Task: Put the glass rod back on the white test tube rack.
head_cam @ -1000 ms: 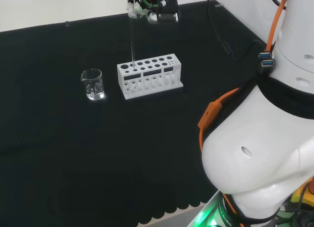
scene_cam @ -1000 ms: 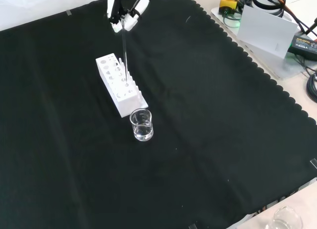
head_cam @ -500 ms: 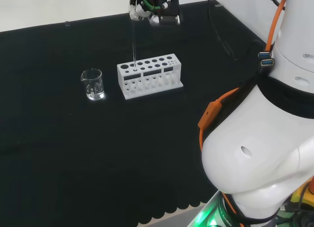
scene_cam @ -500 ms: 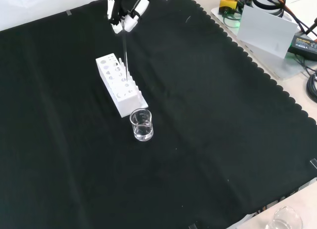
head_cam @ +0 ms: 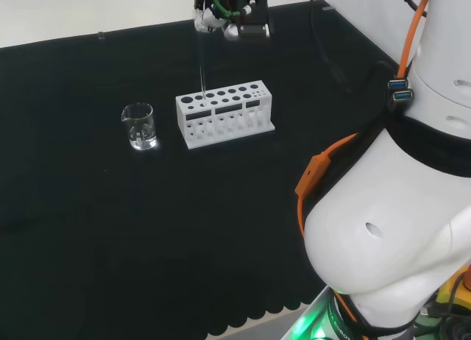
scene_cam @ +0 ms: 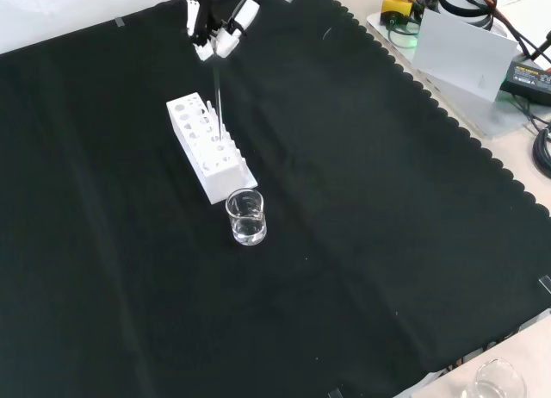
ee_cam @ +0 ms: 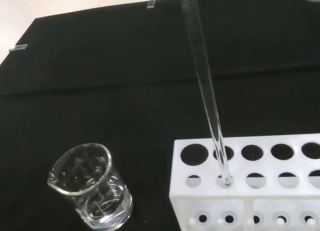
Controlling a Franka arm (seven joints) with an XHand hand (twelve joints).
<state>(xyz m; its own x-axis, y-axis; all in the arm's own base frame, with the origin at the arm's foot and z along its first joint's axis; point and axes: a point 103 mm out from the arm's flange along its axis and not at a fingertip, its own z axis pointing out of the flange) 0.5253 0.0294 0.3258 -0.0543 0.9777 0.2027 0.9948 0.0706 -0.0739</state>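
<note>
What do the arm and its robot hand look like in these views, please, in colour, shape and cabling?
The arm is made of large, rounded, glossy white links with a dark joint band. An orange cable runs along it, and blue plugs sit at its side. The robot hand is black and white, with green wiring visible inside.

You are looking at a small clear beaker (scene_cam: 246,217) standing upright on the black cloth (scene_cam: 362,243), with a little clear liquid sitting in its bottom. In the front view a second clear glass vessel (scene_cam: 497,385) is showing at the lower right corner, off the cloth's scalloped edge.
</note>
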